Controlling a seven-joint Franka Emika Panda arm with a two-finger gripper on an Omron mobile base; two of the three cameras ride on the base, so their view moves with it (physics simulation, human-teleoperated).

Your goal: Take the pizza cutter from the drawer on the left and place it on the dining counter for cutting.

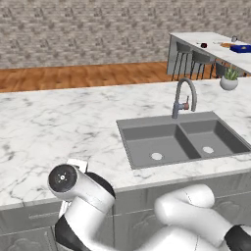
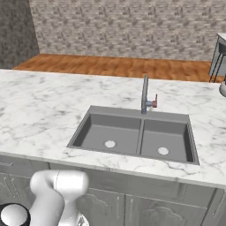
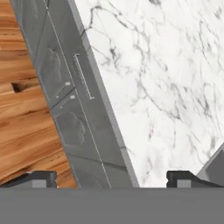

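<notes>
- Pizza cutter with short brown wooden handle: judged to lie inside the shut grey drawer, so its exact place cannot be told.
- Wide, shallow grey drawer front (image 3: 83, 83) with slim silver bar handle (image 3: 83, 76), seen in the hand view running diagonally from upper left toward bottom centre, flush under the edge of the white, grey-veined marble counter (image 3: 166, 65).
- Two-finger gripper (image 3: 111, 178) with dark fingertips (image 3: 41, 178) spread wide at the bottom of the hand view, nothing between them, well apart from the drawer handle.
- Likely handling: light, stiff tool; wooden handle the sensible place to pinch, across its width near the middle; thin round blade best left untouched, apt to roll or slip.
- Drawer to be pulled open by the bar handle first; step not yet done.
- Long white marble dining counter (image 1: 206, 41) at upper right of the left base view, far behind the grey double sink (image 1: 184, 139) and curved tap (image 1: 184, 98); dark stools (image 1: 192, 61) beneath it.
- Small items on that far counter, a blue one among them, too small to name.
- White potted plant (image 1: 229, 79) near the right edge.
- Drawer contents hidden; ornate cabinet doors below cut off by the arm in both base views.
</notes>
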